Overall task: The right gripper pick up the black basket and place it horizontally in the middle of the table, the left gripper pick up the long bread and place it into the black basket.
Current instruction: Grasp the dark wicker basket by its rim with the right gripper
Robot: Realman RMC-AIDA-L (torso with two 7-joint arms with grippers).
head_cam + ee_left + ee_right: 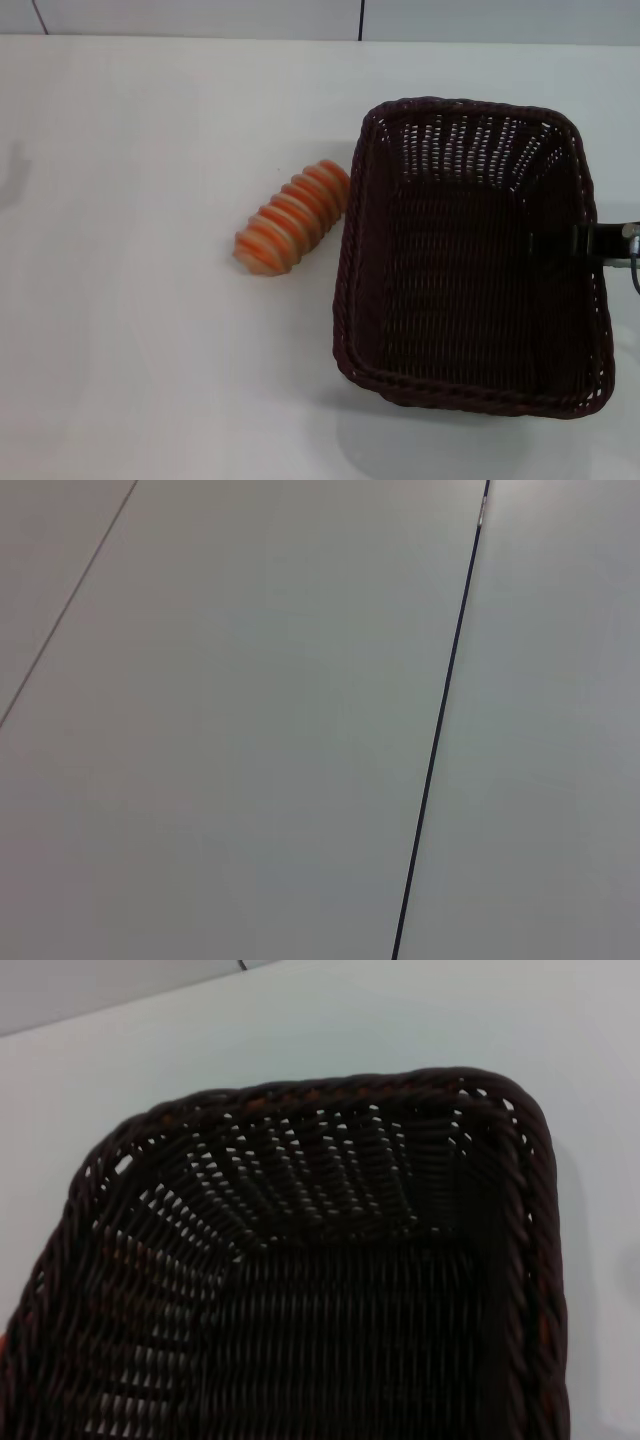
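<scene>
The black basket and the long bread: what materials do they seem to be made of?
The black basket looks like woven wicker or plastic rattan: dark strands, a braided rim, light showing through gaps in its walls. The long bread looks like moulded plastic or foam: smooth ridges in orange and cream, matte. Neither is certain.

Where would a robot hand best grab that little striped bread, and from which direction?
Probably from above, at the middle of the long bread, fingers closing across its narrow width. It lies flat and slanted on the table, with bare tabletop along both long sides; its far end sits close to the black basket, so the ends are less handy.
</scene>
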